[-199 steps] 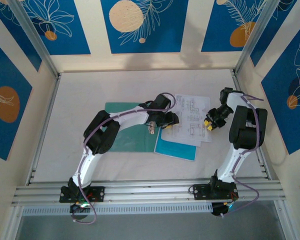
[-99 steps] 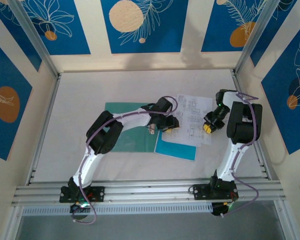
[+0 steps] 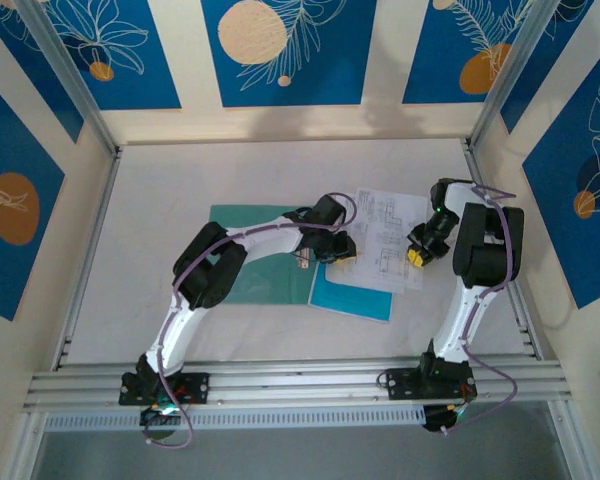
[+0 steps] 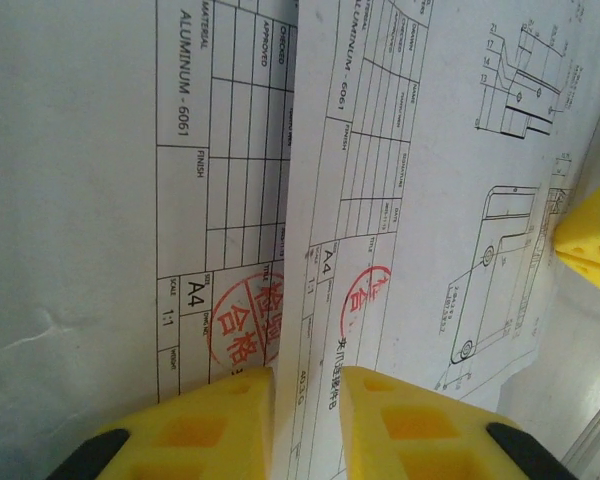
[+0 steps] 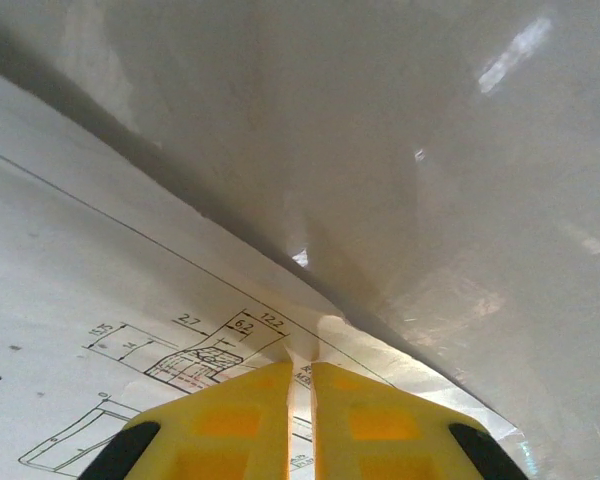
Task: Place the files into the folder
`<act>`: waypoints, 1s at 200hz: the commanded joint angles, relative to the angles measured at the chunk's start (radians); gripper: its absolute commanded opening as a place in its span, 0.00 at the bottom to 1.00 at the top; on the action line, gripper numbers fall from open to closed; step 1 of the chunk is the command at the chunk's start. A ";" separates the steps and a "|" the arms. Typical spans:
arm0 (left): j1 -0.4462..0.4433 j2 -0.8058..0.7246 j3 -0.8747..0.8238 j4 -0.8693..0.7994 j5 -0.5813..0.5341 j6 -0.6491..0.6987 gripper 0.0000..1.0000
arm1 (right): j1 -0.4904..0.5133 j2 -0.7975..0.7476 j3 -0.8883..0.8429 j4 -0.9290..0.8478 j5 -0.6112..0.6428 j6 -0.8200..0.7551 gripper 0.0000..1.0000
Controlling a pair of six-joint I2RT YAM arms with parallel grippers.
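The left gripper (image 4: 307,378) stands with its two yellow fingers (image 4: 195,430) close together and only a narrow gap between them. The long edge of the upper white sheet runs down into this gap. The fingers are low over the paper, but I cannot tell if they press on it; they do not pinch it.

The files (image 4: 410,200) under this gripper are technical drawings. On the lower sheet I can read "MATERIAL", "ALUMINUM - 6061", "FINISH", "A4" and "1:1". The upper sheet has the same kind of table, with "A4" again. Each sheet carries a round red stamp with Chinese characters, the lower one partly hidden by the upper sheet. At the right edge of the left wrist view one yellow finger (image 4: 592,240) of the other arm touches the paper.

The right gripper (image 5: 301,365) is almost closed, with only a thin slit left, and it holds the edge of one white sheet in this slit. The sheet lies nearly flat, with only a small wrinkle at the fingertips. On the same sheet, small dimension numbers such as "12.2", "6.2" and "2.7" are readable.

From above, the left gripper (image 3: 340,252) is at the left side of the files (image 3: 385,240) and the right gripper (image 3: 417,254) at their right side. A blue sheet (image 3: 350,298) lies partly under the white ones. The folder (image 3: 270,280) lies flat on the table (image 3: 180,180), just to the left of the files, partly under the left arm.
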 commanded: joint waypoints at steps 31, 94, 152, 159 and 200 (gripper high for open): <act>-0.016 -0.030 0.019 0.013 0.004 0.011 0.18 | 0.004 0.017 0.015 -0.027 0.015 -0.013 0.14; -0.017 -0.040 0.012 0.007 -0.002 0.014 0.01 | 0.004 0.011 0.018 -0.020 0.011 -0.016 0.15; -0.012 -0.116 -0.033 0.042 -0.040 -0.070 0.00 | 0.082 -0.110 0.136 -0.027 0.016 -0.059 0.48; -0.007 -0.129 -0.044 0.047 -0.042 -0.085 0.00 | 0.095 -0.127 0.155 -0.037 0.018 -0.057 0.51; 0.034 -0.246 -0.147 0.029 -0.066 -0.106 0.00 | 0.159 -0.242 0.168 -0.046 0.001 -0.036 0.55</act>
